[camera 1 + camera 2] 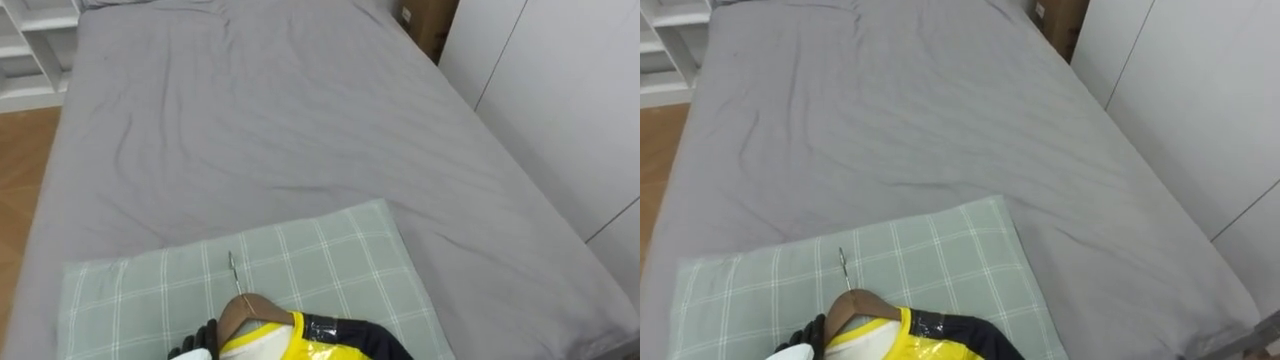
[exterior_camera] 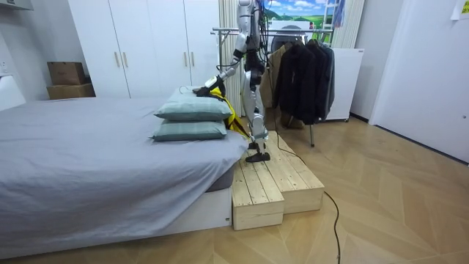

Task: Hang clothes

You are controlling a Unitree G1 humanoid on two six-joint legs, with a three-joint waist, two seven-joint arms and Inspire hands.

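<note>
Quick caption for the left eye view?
Left hand at a wooden hanger carrying a yellow-and-black garment on a green checked pillow, grey bed beyond.

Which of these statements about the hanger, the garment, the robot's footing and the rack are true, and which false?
1. The wooden hanger sits over the checked pillow. True.
2. The garment on it is red. False: it is yellow and black.
3. The robot stands on a wooden platform beside the bed. True.
4. The clothes rack behind the robot is bare. False: dark clothes hang on it.
</note>
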